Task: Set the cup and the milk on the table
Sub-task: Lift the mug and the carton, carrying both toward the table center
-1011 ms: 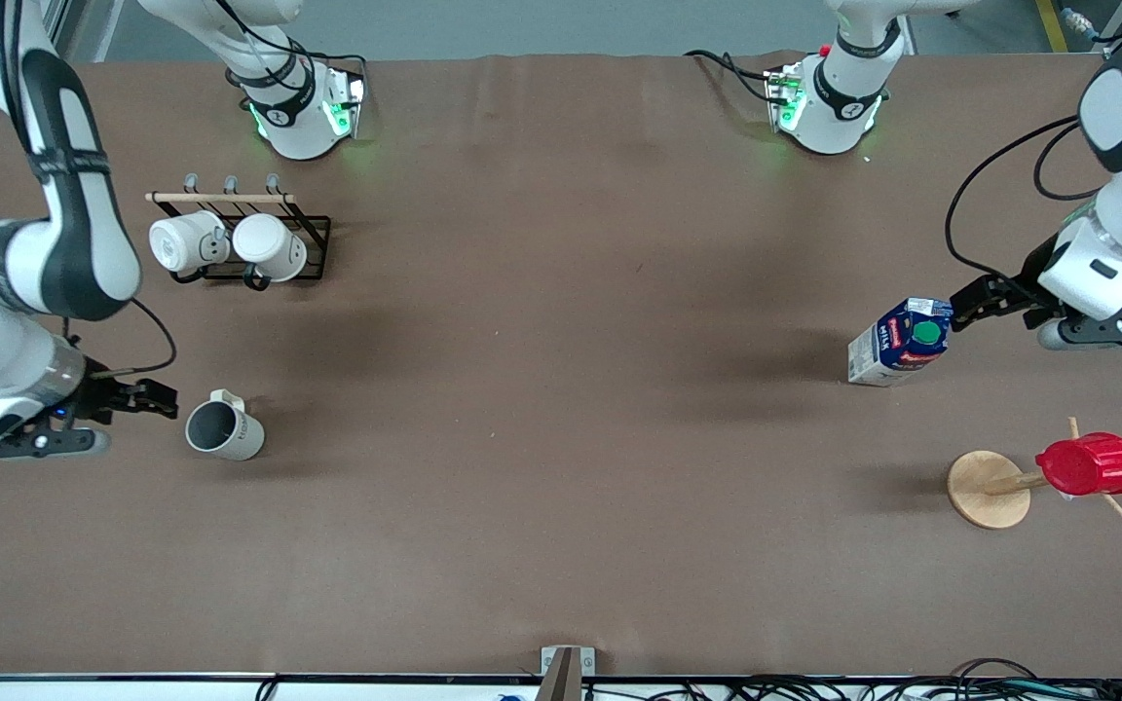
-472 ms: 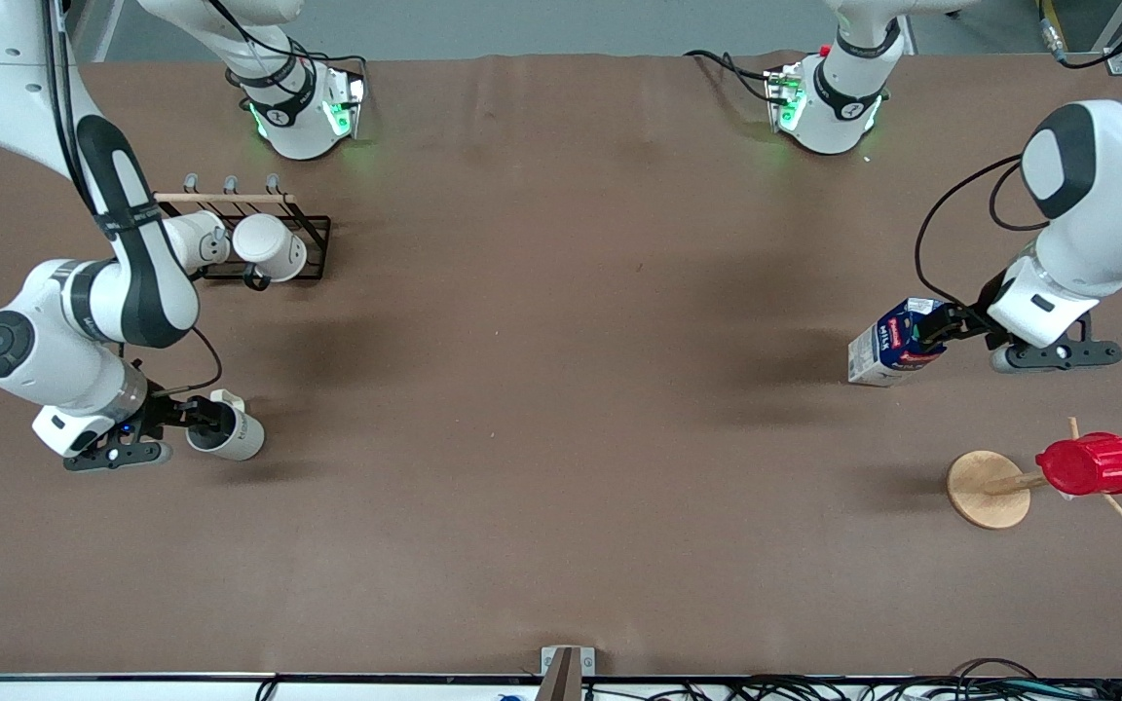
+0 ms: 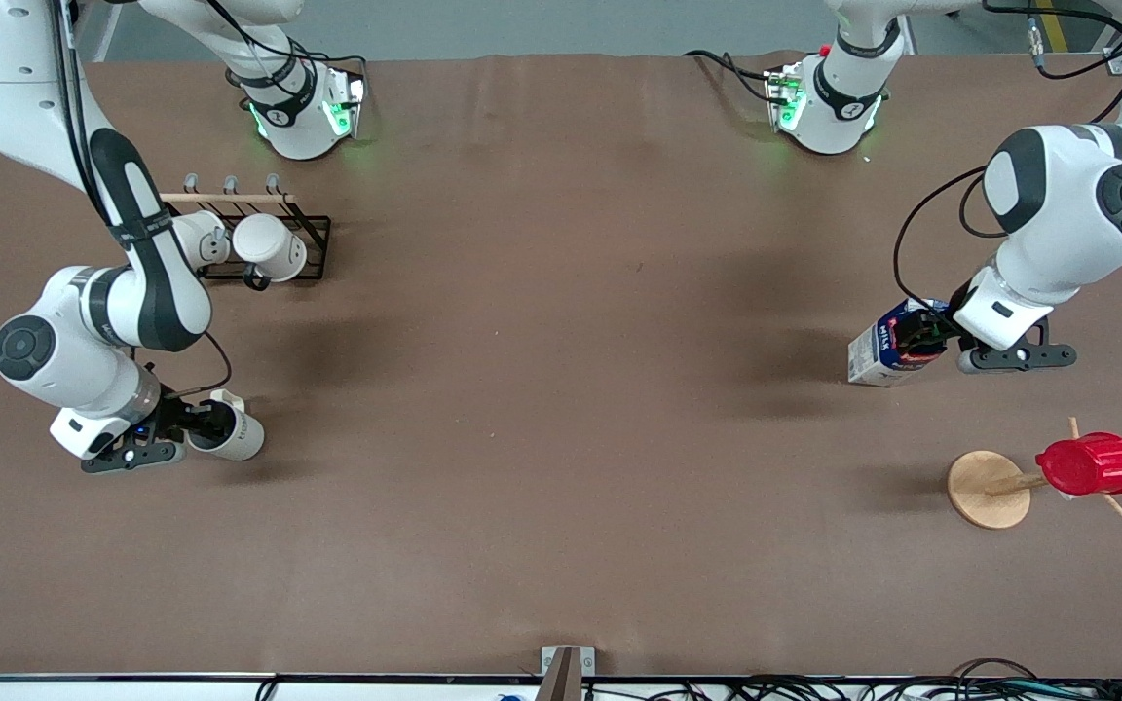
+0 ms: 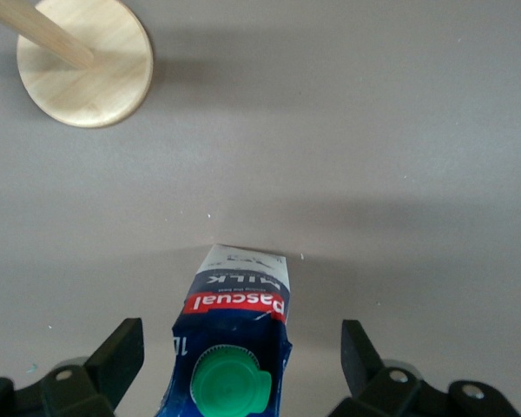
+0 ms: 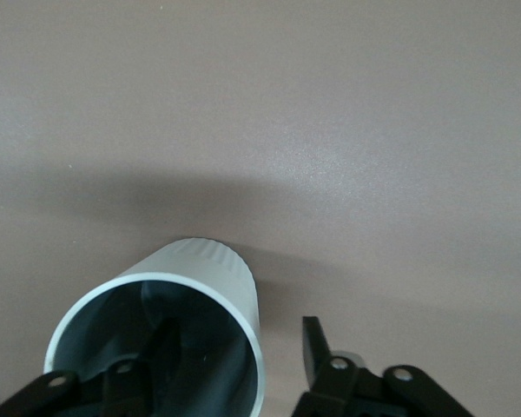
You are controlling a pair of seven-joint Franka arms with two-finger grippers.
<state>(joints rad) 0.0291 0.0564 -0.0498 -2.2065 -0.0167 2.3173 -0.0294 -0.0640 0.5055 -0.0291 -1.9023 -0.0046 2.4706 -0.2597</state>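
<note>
The cup point(image 3: 235, 435), pale grey with a dark inside, stands upright on the brown table point(image 3: 561, 409) at the right arm's end. My right gripper point(image 3: 199, 424) is open at its rim. In the right wrist view one finger is inside the cup point(image 5: 217, 269) and the other finger point(image 5: 316, 347) is outside, clear of the wall. The milk point(image 3: 880, 349) stands upright at the left arm's end. My left gripper point(image 3: 923, 336) is open over its top. In the left wrist view the fingers point(image 4: 117, 358) straddle the carton point(image 4: 239, 291) without touching it.
A black wire rack point(image 3: 313, 248) with two white mugs stands farther from the front camera than the cup. A round wooden disc base point(image 3: 985, 492) with pegs carries a red ribbed cup point(image 3: 1089, 464), nearer to the front camera than the milk; the disc also shows in the left wrist view point(image 4: 85, 61).
The right gripper moved down from above the cup onto its rim, one finger going inside. The left gripper moved down from above the milk to its top. Cup and milk stayed put.
</note>
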